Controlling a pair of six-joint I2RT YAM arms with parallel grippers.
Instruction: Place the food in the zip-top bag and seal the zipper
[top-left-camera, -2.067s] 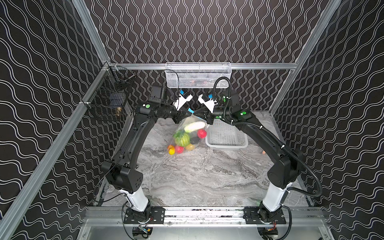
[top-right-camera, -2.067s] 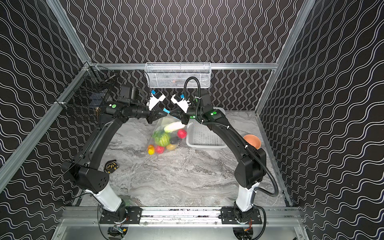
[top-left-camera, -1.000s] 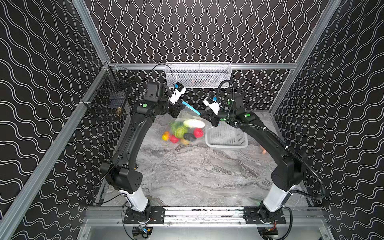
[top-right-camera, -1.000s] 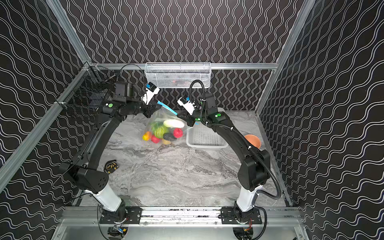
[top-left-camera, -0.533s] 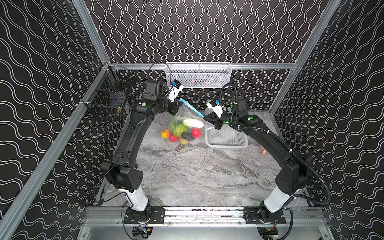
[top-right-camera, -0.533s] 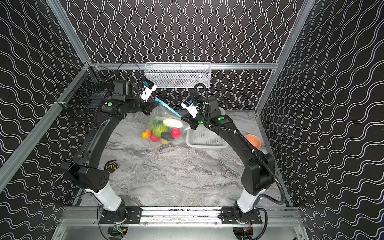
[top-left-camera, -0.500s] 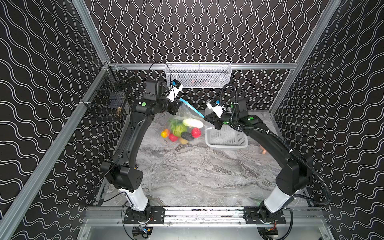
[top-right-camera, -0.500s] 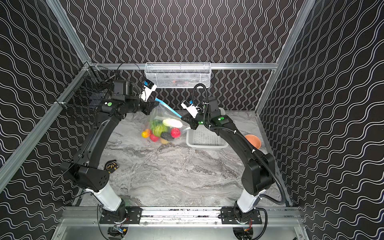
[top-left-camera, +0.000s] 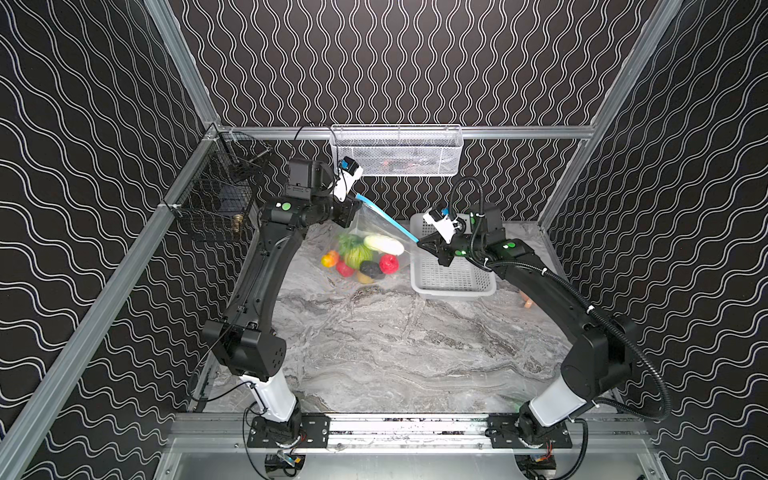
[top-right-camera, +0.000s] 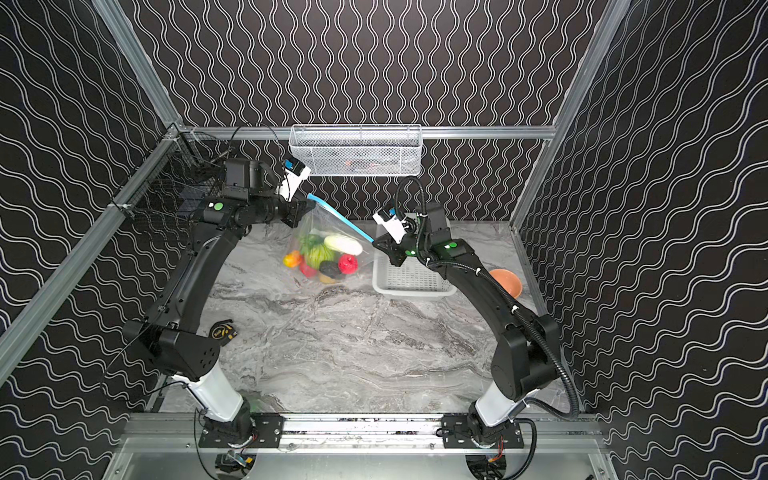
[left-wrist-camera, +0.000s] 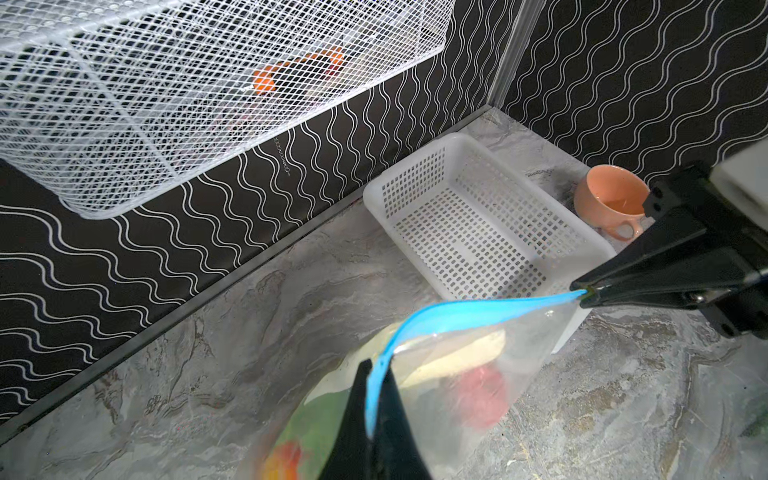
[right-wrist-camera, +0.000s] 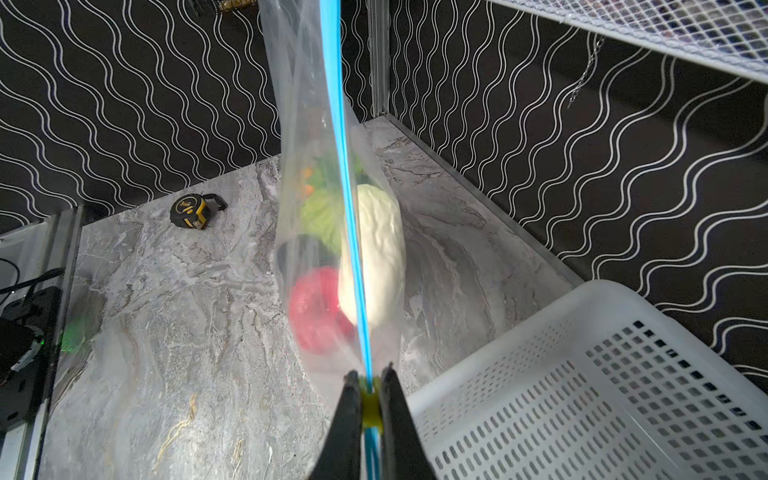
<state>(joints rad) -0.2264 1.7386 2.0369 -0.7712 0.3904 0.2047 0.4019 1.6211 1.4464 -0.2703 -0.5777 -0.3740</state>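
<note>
Right pincer (right-wrist-camera: 369, 376) tight on zipper (right-wrist-camera: 338, 124) end, left pincer (left-wrist-camera: 375, 372) tight on far end; tape measure (right-wrist-camera: 189, 212) logo seemingly illegible.

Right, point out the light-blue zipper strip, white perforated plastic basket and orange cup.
light-blue zipper strip (left-wrist-camera: 478, 311), left wrist view, middle.
white perforated plastic basket (left-wrist-camera: 411, 164), left wrist view, rim.
orange cup (left-wrist-camera: 592, 212), left wrist view, side.

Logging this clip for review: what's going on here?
Both arms hold the zip-top bag up between them by its zipper. The left jaws pinch one end of the blue strip, and the right jaws are shut on the yellow slider at the other end. The food sits inside the bag, beside the white basket. The strip looks closed along its length.
</note>
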